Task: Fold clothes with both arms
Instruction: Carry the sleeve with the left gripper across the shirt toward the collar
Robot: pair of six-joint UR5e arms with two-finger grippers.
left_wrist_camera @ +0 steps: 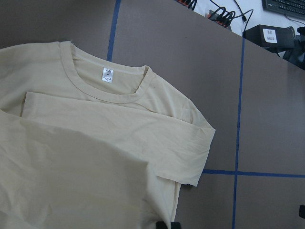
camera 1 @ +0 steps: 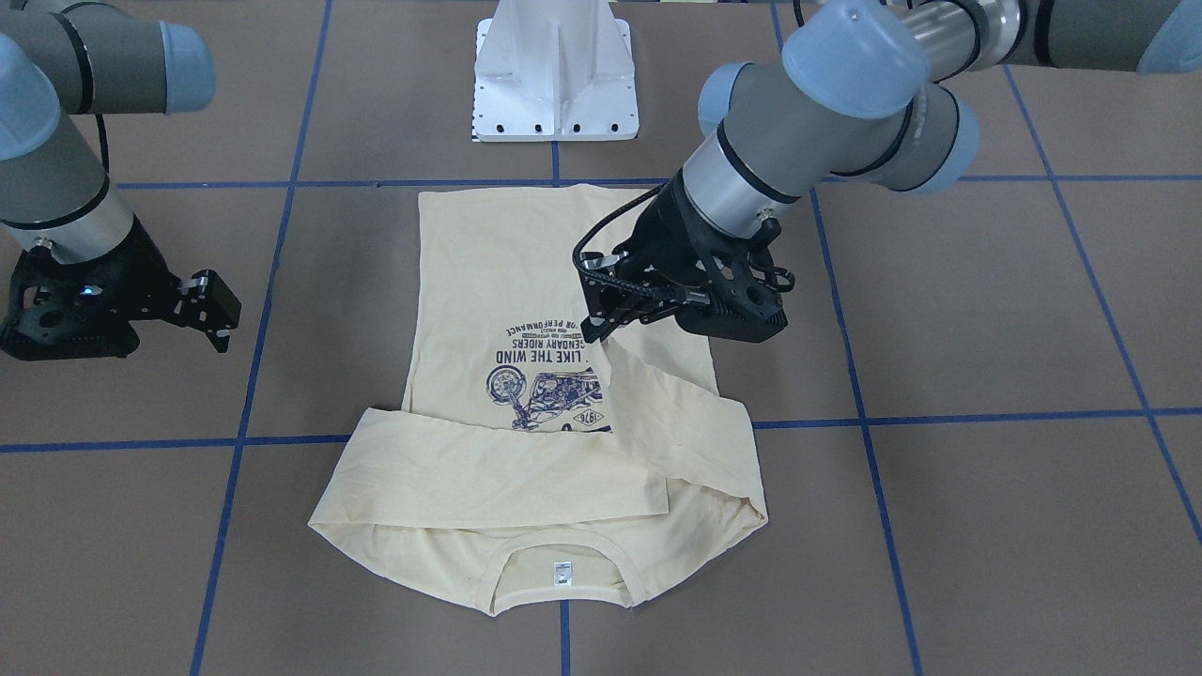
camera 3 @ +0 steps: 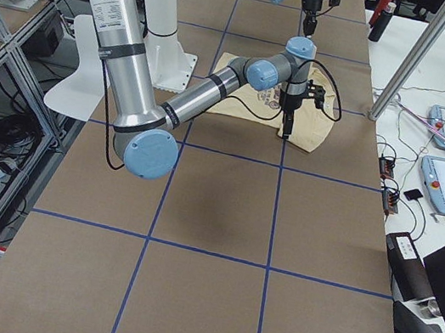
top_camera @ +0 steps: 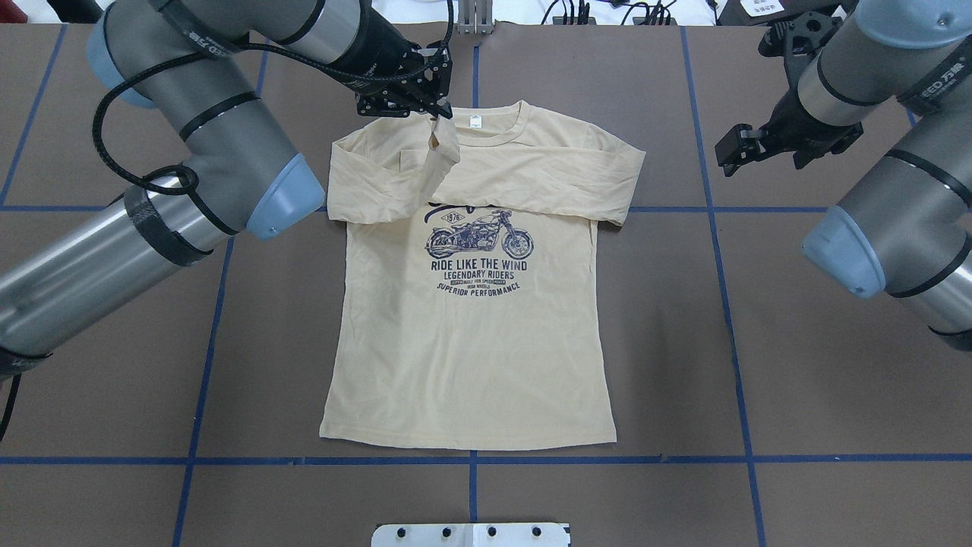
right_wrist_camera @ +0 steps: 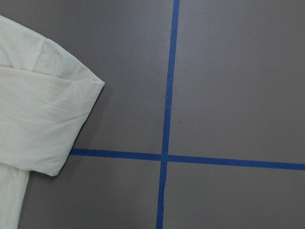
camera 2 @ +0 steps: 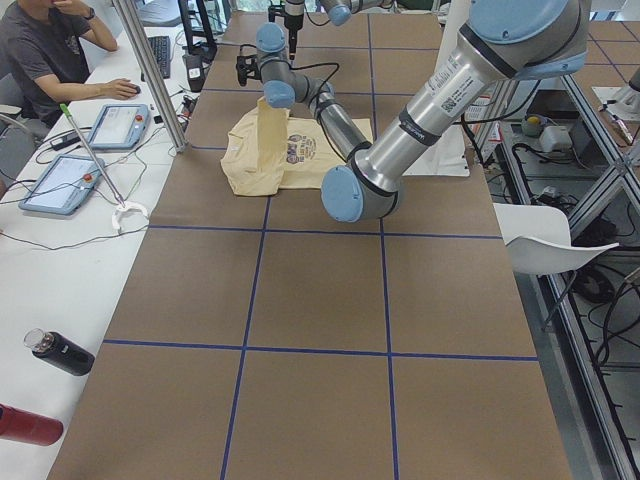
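T-shirt (top_camera: 471, 349) flat, print up, mid-surface (top_camera: 683, 342); collar (top_camera: 497, 125) on the far side, hem nearest the robot. Right-side sleeve (top_camera: 554, 178) folded across the chest. Left gripper (top_camera: 436, 114) just left of the collar, jaws pinched on the cuff of the left-side sleeve (top_camera: 444, 152), which is raised off the shirt. Right gripper (top_camera: 730, 152) well right of the cloth; its jaws are wide open.
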